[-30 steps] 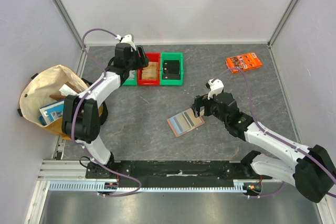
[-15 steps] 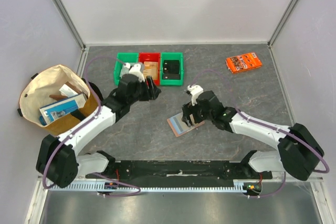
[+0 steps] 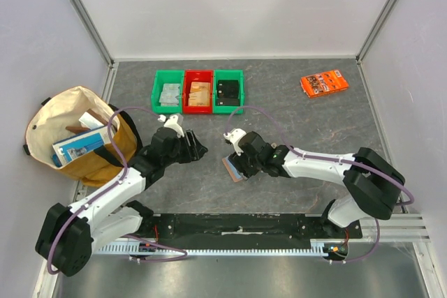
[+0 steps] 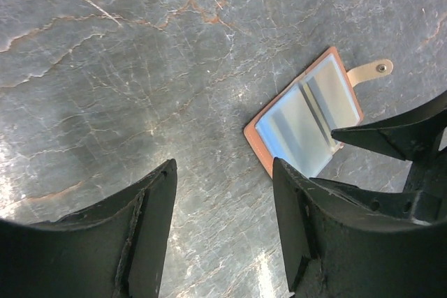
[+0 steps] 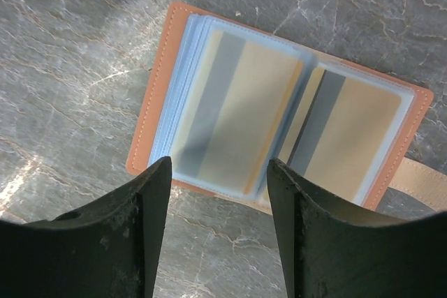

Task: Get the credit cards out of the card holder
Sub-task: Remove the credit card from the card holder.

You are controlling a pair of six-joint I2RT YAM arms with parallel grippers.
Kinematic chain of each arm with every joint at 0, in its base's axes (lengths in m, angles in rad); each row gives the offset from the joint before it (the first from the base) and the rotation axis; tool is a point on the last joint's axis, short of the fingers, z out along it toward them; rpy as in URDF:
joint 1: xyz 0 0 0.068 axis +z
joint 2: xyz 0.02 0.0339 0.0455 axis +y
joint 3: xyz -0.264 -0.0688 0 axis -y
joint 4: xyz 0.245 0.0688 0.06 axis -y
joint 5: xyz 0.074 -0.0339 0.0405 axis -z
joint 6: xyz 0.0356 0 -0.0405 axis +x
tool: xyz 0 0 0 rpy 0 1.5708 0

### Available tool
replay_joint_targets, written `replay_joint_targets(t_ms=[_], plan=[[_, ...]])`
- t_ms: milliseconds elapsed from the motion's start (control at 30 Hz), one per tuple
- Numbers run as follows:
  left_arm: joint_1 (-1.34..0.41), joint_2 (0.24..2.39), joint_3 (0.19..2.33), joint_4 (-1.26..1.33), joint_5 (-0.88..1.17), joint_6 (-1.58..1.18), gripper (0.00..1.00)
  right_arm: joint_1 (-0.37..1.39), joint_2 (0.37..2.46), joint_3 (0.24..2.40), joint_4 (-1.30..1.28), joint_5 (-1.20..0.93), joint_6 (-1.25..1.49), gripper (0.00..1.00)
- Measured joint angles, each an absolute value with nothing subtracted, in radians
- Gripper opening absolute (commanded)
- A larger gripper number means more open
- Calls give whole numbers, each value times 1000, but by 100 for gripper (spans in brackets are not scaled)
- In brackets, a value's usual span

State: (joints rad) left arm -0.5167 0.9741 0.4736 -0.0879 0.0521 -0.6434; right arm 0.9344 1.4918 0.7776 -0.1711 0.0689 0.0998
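The card holder (image 5: 160, 82) lies open and flat on the table, reddish-brown with light blue plastic sleeves. Tan credit cards with grey stripes sit inside the sleeves, one on the left page (image 5: 234, 113) and one on the right page (image 5: 349, 137). My right gripper (image 5: 216, 232) hangs open just above the holder's near edge, touching nothing. In the top view the right gripper (image 3: 238, 165) hides most of the holder (image 3: 230, 167). My left gripper (image 4: 223, 235) is open and empty over bare table, left of the holder (image 4: 307, 120); in the top view it (image 3: 200, 151) sits a short way left of it.
Three small bins stand in a row at the back: green (image 3: 167, 91), red (image 3: 198, 92), green (image 3: 228, 91). An orange printed packet (image 3: 325, 83) lies at the back right. A cloth bag (image 3: 77, 137) with boxes in it sits at the left edge.
My left arm has swung from the bins down toward the holder. My right gripper has moved left and now hangs over the holder. Both grippers stay empty.
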Motion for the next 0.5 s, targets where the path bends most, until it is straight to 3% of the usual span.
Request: replay_joint_targets(t_ms=[267, 367, 500], plan=[[-548, 1040, 471, -28, 80, -663, 63, 952, 1552, 802, -182, 86, 92, 62], [-561, 1061, 472, -12, 86, -666, 63, 953, 1565, 807, -181, 94, 92, 57], [-580, 1084, 475, 7, 97, -669, 63, 953, 1573, 810, -181, 113, 93, 43]])
